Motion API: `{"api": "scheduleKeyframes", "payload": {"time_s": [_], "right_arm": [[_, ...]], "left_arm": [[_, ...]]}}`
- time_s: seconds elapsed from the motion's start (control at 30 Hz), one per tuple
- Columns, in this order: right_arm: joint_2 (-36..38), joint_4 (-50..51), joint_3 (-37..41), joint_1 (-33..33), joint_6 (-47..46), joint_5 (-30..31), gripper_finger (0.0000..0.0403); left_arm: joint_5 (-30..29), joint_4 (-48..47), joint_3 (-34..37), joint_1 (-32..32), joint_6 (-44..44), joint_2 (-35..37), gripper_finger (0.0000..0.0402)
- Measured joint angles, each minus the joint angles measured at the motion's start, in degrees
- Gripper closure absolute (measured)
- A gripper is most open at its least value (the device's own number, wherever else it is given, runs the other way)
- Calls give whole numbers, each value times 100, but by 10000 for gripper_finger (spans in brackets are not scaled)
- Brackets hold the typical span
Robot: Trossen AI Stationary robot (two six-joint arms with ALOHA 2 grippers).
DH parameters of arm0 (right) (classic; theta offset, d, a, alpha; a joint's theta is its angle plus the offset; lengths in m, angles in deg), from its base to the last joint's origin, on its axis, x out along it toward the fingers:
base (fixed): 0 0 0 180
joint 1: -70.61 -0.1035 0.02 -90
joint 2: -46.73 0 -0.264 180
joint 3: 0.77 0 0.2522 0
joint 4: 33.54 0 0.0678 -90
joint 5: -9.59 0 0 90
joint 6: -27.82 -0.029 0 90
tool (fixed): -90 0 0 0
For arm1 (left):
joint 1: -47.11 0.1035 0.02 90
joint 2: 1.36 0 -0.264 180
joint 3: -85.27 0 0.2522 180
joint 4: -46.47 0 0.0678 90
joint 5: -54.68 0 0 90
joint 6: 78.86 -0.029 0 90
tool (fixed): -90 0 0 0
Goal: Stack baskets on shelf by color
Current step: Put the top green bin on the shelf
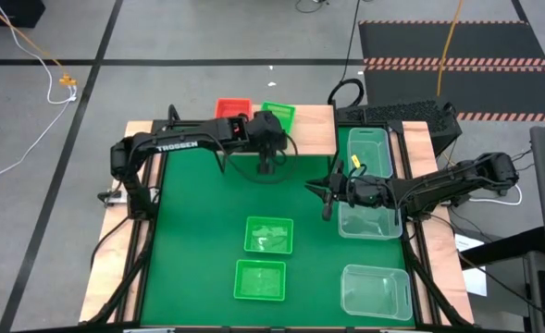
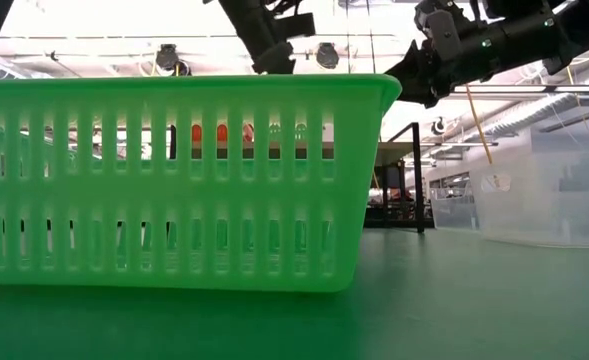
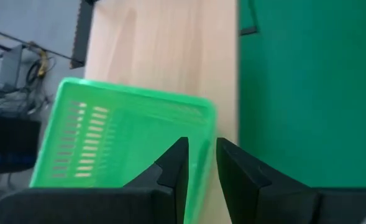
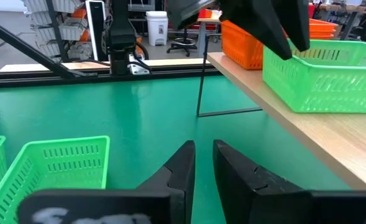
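Left gripper (image 1: 267,169), upper centre of the high view, fingers partly open and empty, hangs beside a green basket (image 1: 278,114) resting on the shelf (image 1: 314,129) next to the red basket (image 1: 232,108). Right gripper (image 1: 327,214), centre right, fingers closed on nothing, sits above the tabletop (image 1: 198,231).

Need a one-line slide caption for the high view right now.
Left gripper beside a green basket on the shelf; right gripper over the mat.
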Motion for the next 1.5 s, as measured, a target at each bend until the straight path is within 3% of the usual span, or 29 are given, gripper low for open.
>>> {"api": "scheduleKeyframes", "payload": {"time_s": [0.73,1.03,1.27,1.5], "right_arm": [[0,2,0,0,2,1,353],[0,2,0,0,2,0,353],[0,0,0,0,0,0,353],[0,-1,0,0,2,0,353]], "left_arm": [[123,-300,0,321,129,2,317],[128,-362,-3,468,1018,2,391],[252,-420,-4,337,1015,2,363],[248,-405,-4,234,704,2,376]]}}
